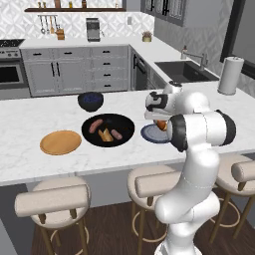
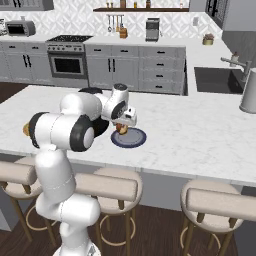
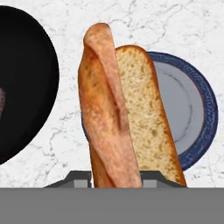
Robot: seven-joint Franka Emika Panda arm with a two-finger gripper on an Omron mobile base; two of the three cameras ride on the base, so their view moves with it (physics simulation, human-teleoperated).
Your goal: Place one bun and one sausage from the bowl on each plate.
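My gripper is shut on an orange-brown bun and holds it just above the small blue-grey plate. In the hand view the bun stands lengthwise and covers the left part of the plate; my fingertips show on both sides of it. To the left lies the black bowl with two sausages and a paler bun in it. The tan wooden plate lies bare, left of the bowl. From the right base view the held bun hangs over the plate.
A smaller dark blue bowl stands behind the black bowl. A paper towel roll stands at the far right of the island, and a sink lies beyond. Stools line the near edge.
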